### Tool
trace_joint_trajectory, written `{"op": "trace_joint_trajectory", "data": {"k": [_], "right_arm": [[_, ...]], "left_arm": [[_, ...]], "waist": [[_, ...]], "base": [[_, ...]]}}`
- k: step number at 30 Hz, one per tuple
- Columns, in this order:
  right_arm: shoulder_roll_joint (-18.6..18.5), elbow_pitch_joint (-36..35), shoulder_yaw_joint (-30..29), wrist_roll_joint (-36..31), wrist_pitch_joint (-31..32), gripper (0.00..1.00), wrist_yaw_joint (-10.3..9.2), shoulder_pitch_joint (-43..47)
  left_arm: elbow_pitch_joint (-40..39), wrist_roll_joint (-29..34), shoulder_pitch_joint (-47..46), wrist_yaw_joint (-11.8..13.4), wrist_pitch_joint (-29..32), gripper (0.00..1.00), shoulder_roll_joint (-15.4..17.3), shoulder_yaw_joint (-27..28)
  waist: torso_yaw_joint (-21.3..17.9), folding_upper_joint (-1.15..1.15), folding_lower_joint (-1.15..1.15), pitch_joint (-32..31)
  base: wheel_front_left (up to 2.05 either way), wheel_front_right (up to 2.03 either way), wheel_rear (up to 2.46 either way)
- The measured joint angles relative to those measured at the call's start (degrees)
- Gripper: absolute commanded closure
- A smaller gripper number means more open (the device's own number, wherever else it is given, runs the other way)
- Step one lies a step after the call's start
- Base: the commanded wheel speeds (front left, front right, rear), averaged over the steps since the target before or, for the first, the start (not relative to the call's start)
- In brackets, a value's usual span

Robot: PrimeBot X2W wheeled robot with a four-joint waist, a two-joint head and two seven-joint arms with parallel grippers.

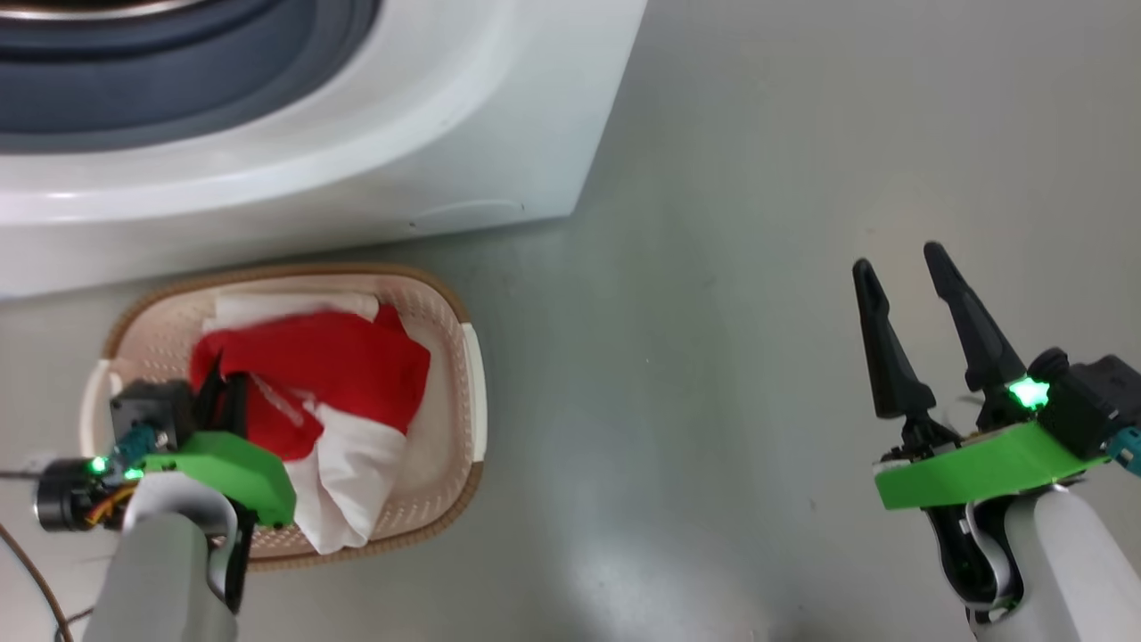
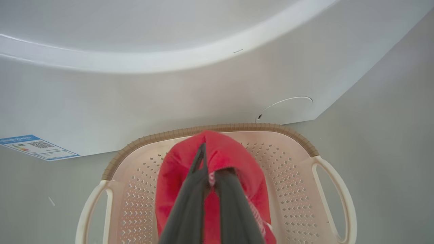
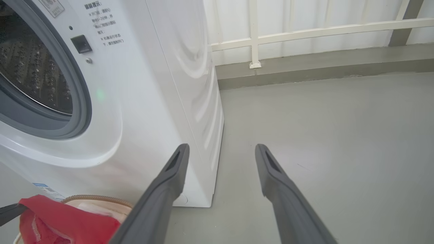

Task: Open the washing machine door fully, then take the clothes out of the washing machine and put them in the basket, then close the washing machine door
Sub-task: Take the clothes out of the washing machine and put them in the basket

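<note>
The cream basket [image 1: 446, 303] with its brown rim stands on the floor in front of the white washing machine [image 1: 446, 134]. Red and white clothes [image 1: 330, 366] lie heaped in it. My left gripper [image 1: 223, 392] is over the basket's left side, shut on the red fabric. In the left wrist view the left gripper [image 2: 212, 166] pinches a red fold [image 2: 230, 152] above the basket [image 2: 271, 128]. My right gripper [image 1: 898, 259] hangs open over the floor, well to the right. The right wrist view shows the uncovered steel drum [image 3: 30, 67]. The washing machine door is out of view.
Grey floor [image 1: 713, 357] spreads to the right of the machine and basket. A low white railing and wall [image 3: 305, 32] close off the far side behind the machine. A thin cable [image 1: 27, 553] trails at the lower left. A blue label [image 2: 37, 147] sits on the machine's lower front.
</note>
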Motion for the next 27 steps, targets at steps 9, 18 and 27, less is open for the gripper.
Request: {"op": "trace_joint_trajectory", "data": {"k": [9,18,27], "right_arm": [[0.4,-0.8,1.3,-0.1,0.0,0.0,0.0,-4.1],[0.8,-1.3,2.1,-0.5,0.0,0.0,0.0,-6.5],[1.1,-1.4,2.7,-0.5,0.0,0.0,0.0,-7.1]], "left_arm": [[10.2,1.0,-8.1,0.3,0.0,1.0,1.5,-0.9],[16.8,1.1,-13.6,0.4,0.0,1.0,2.8,-1.6],[21.4,1.1,-16.4,0.4,0.0,1.0,3.4,-2.1]], "waist": [[-1.4,0.0,0.0,6.7],[-2.5,0.0,0.0,12.2],[-3.6,0.0,0.0,14.7]], "base": [[0.0,0.0,0.0],[0.0,0.0,0.0],[0.0,0.0,0.0]]}}
